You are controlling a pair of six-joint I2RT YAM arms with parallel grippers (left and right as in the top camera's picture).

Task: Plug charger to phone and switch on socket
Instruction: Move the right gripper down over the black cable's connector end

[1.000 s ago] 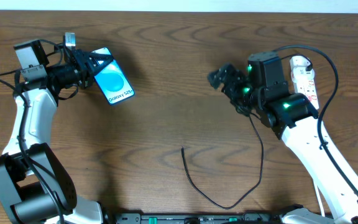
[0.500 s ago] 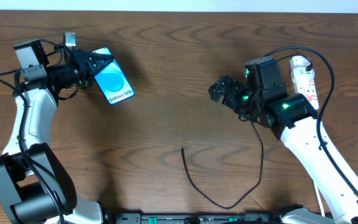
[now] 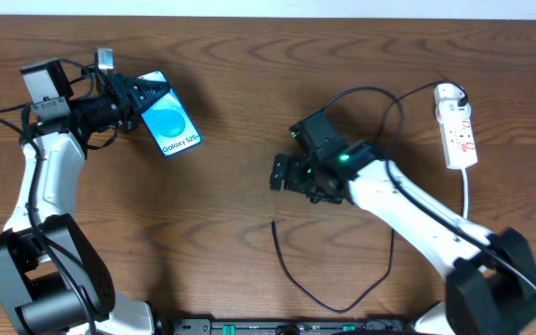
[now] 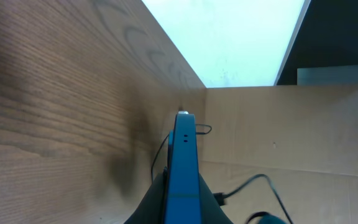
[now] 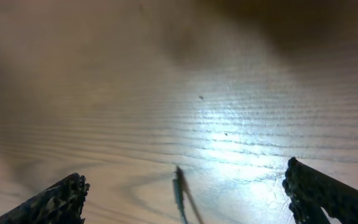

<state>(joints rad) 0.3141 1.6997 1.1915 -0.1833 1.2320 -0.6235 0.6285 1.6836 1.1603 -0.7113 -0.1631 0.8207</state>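
Hovering open, the right claw (image 3: 277, 174) is near the free tip of the thin black charger cable (image 5: 179, 186) on the wooden surface (image 3: 203, 233); limp, light, probably best pinched behind the plug. Left claw (image 3: 145, 98) clamps the blue-screened phone (image 3: 168, 126).

Brown wood-grain surface (image 3: 249, 112), smooth, with a satin sheen that catches glare. Phone (image 3: 169, 126) at 10 o'clock, glossy blue screen. Socket (image 3: 457, 130) at 2 o'clock, smooth white plastic. Charger (image 3: 342, 309), thin matt black cable.
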